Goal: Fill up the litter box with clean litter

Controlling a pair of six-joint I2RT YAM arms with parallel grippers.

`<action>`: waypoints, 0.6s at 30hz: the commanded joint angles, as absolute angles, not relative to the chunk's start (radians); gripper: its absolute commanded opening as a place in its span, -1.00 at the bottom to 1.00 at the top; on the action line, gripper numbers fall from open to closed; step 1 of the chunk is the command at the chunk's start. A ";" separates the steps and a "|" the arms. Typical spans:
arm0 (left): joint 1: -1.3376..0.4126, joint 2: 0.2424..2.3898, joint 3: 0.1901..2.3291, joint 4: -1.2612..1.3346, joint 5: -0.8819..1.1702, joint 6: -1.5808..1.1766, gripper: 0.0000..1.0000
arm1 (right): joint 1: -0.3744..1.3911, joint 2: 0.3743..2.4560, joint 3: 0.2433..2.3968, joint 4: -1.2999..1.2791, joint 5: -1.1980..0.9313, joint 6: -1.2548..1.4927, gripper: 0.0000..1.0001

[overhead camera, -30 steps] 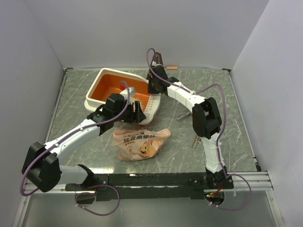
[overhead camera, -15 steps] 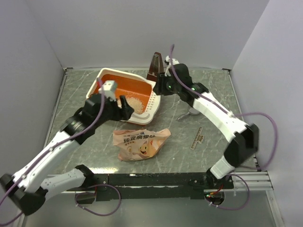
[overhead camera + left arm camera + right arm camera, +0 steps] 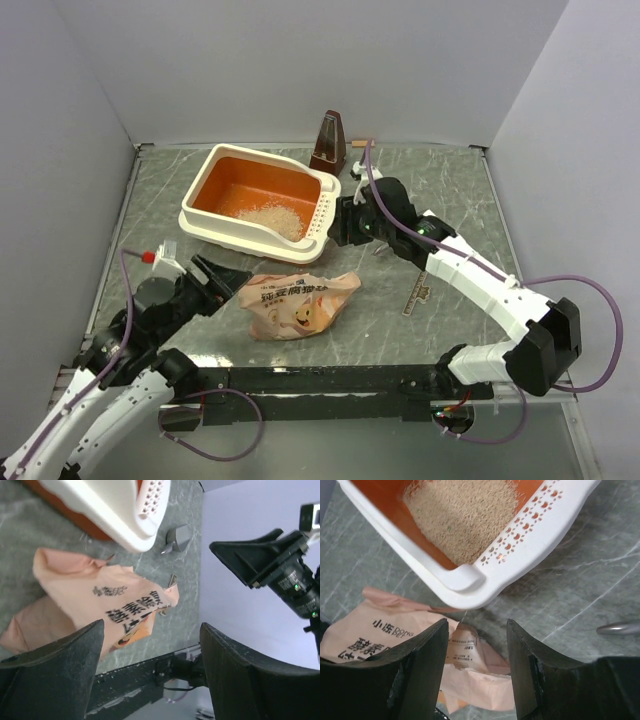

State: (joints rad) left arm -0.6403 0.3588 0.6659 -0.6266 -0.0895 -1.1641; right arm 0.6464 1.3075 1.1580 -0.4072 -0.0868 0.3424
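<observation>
The cream-white rectangular plastic litter box, orange inside, sat left of centre on the grey marbled table, with pale litter granules heaped by its slotted right rim. The right end effector hung just beside that rim and the left end effector near the crinkled tan bag, both spread apart and empty. A small metal tool and a flat tan strip lay to the right.

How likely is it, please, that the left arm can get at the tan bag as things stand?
Probably yes: the left gripper hangs open right beside the tan bag, with nothing between them.
</observation>
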 commanded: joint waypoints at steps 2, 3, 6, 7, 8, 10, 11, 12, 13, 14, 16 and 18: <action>-0.641 0.268 0.577 -0.676 -0.120 -1.407 0.62 | 0.670 1.230 1.126 -0.364 -0.092 0.339 0.15; -0.641 0.270 0.578 -0.692 -0.147 -1.411 0.62 | 0.673 1.226 1.118 -0.361 -0.095 0.339 0.15; -0.641 0.302 0.594 -0.747 -0.185 -1.420 0.64 | 0.676 1.218 1.094 -0.339 -0.107 0.344 0.16; -0.641 0.311 0.597 -0.767 -0.195 -1.425 0.65 | 0.676 1.218 1.082 -0.333 -0.109 0.345 0.16; -0.641 0.333 0.600 -0.770 -0.201 -1.428 0.66 | 0.676 1.215 1.075 -0.330 -0.112 0.348 0.16; -0.641 0.350 0.603 -0.770 -0.210 -1.428 0.68 | 0.678 1.215 1.065 -0.318 -0.117 0.348 0.16; -0.641 0.369 0.601 -0.756 -0.207 -1.430 0.68 | 0.680 1.218 1.063 -0.314 -0.120 0.348 0.17; -0.641 0.380 0.594 -0.743 -0.201 -1.428 0.69 | 0.678 1.219 1.062 -0.313 -0.121 0.348 0.17; -0.641 0.390 0.588 -0.727 -0.196 -1.428 0.69 | 0.678 1.223 1.063 -0.310 -0.123 0.348 0.17; -0.641 0.411 0.584 -0.718 -0.192 -1.431 0.69 | 0.678 1.229 1.063 -0.310 -0.123 0.348 0.18; -0.641 0.432 0.578 -0.687 -0.192 -1.425 0.70 | 0.678 1.235 1.065 -0.307 -0.129 0.348 0.18; -0.641 0.457 0.571 -0.654 -0.195 -1.424 0.71 | 0.678 1.236 1.063 -0.302 -0.138 0.348 0.18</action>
